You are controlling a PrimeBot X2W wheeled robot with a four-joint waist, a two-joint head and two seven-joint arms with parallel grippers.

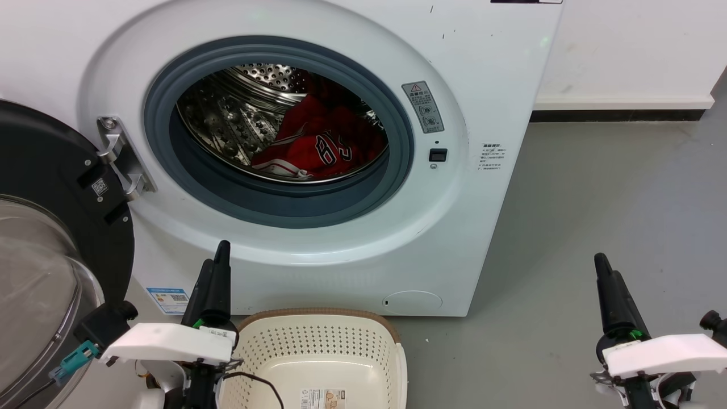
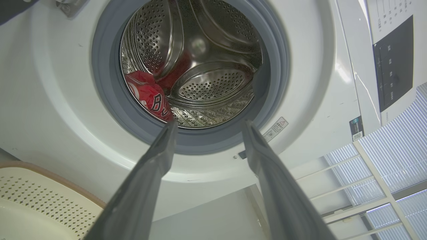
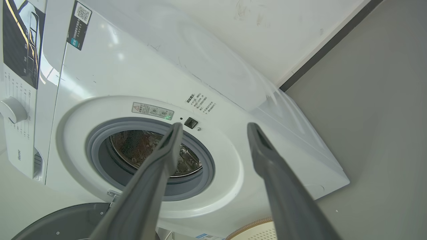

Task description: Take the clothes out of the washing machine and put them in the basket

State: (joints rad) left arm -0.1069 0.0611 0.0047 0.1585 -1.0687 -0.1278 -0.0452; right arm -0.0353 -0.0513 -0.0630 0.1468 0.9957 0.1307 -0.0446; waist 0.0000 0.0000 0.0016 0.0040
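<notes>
Grey floor (image 1: 596, 199), white washing machine (image 1: 494, 62) standing on it; cream basket (image 1: 318, 341) set down close before the machine's front

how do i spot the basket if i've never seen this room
Find the large white front-loading washing machine. On the grey floor directly in front of it sits the small cream plastic basket. Its diamond-perforated sides and brown woven-look rim set it apart.
</notes>
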